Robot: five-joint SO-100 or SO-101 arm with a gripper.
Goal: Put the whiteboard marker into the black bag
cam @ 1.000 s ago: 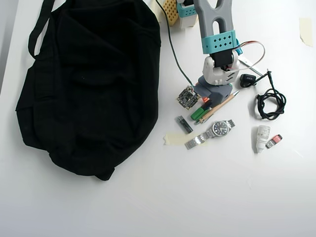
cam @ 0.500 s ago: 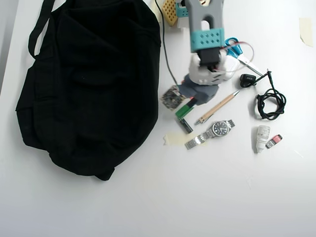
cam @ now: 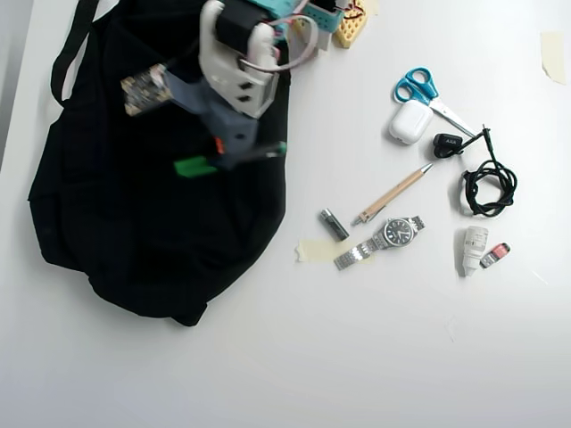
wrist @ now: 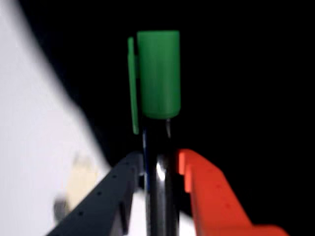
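Note:
My gripper [wrist: 160,164] is shut on the whiteboard marker [wrist: 158,78], a black barrel with a bright green cap pointing away from the wrist camera. One jaw is dark grey, the other orange, and they clamp the barrel just below the cap. In the overhead view the gripper [cam: 227,150] holds the marker [cam: 198,166] roughly level over the right half of the black bag [cam: 134,232], green cap to the left. The bag lies flat at the table's left, its strap [cam: 71,49] running to the top left. In the wrist view the bag [wrist: 246,73] fills most of the background.
Right of the bag lie a short grey cylinder [cam: 334,224], a tan wooden pen [cam: 393,193], a wristwatch [cam: 388,238], blue scissors [cam: 424,91], a white earbud case [cam: 410,122], a black cable [cam: 486,183] and a small white bottle [cam: 474,249]. A yellowish tape piece [cam: 312,250] sits by the bag's edge.

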